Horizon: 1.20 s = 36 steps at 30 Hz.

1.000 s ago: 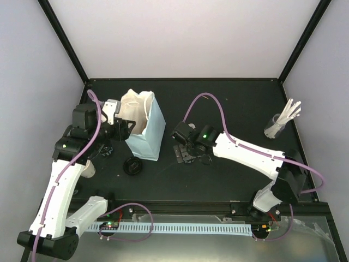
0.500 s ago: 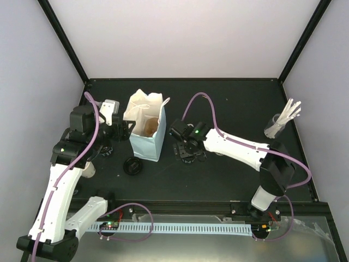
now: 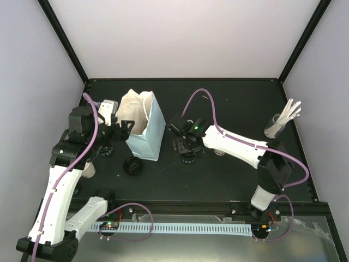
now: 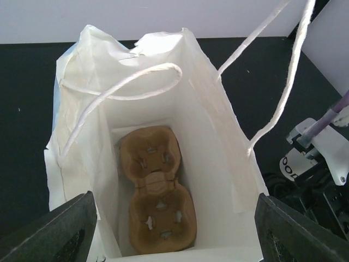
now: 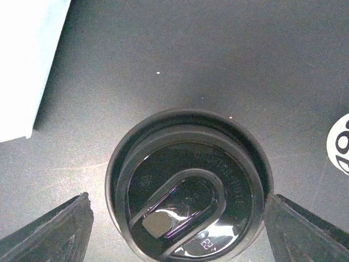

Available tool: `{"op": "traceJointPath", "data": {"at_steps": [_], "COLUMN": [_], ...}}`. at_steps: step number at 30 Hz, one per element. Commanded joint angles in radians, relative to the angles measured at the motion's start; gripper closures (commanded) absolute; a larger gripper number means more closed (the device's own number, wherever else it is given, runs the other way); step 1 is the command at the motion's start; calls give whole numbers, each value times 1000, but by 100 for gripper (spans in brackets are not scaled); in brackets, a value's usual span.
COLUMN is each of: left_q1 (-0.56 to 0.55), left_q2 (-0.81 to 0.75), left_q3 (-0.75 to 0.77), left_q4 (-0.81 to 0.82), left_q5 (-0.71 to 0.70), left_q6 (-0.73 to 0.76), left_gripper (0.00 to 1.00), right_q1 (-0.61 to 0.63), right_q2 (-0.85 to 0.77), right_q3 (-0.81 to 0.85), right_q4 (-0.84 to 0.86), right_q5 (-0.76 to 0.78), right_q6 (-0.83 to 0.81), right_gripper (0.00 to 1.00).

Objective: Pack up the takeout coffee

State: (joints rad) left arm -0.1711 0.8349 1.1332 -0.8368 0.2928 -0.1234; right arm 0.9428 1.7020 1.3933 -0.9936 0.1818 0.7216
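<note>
Wide open, left gripper point(image 4: 177, 232) over bagged carrier point(image 4: 157, 191), right gripper point(image 5: 180, 234) astride illegibly embossed lid point(image 5: 188, 185)

Matte black table point(image 3: 234, 98) sat inside a booth of plain pale walls point(image 3: 180, 33). Black frame posts point(image 3: 61, 39) ran up both rear corners. Lighting was even and soft.

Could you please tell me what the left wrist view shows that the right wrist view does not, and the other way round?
Only the left wrist view shows the inside of the paper bag. The brown cup carrier lies flat on its bottom, the holes that show are empty, and the white handles arch above. Only the right wrist view shows a black lid, seen from straight above, with dark table around it. Both show the bag, of which the right wrist view catches just a light-blue outer corner, and the table.
</note>
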Motion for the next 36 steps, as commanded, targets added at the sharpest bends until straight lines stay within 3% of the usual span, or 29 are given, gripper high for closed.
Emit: {"op": "traceJointPath", "data": {"at_steps": [1, 29, 32, 36], "left_q1": [5, 5, 5, 5], "left_q2": [-9, -9, -8, -9], "left_q3": [25, 29, 34, 39], "left_q4": [4, -5, -13, -20], "left_q5": [-11, -42, -59, -110], "left_q6": [8, 18, 22, 19], "left_gripper": [18, 18, 18, 13], "right_q1": [-12, -16, -16, -16], "right_q2": [20, 65, 47, 6], "right_q3": [37, 21, 28, 50], "right_q4": [-9, -20, -29, -44], "right_q5": [25, 38, 52, 76], "right_q6": [12, 8, 4, -1], "right_gripper": [12, 18, 22, 24]}}
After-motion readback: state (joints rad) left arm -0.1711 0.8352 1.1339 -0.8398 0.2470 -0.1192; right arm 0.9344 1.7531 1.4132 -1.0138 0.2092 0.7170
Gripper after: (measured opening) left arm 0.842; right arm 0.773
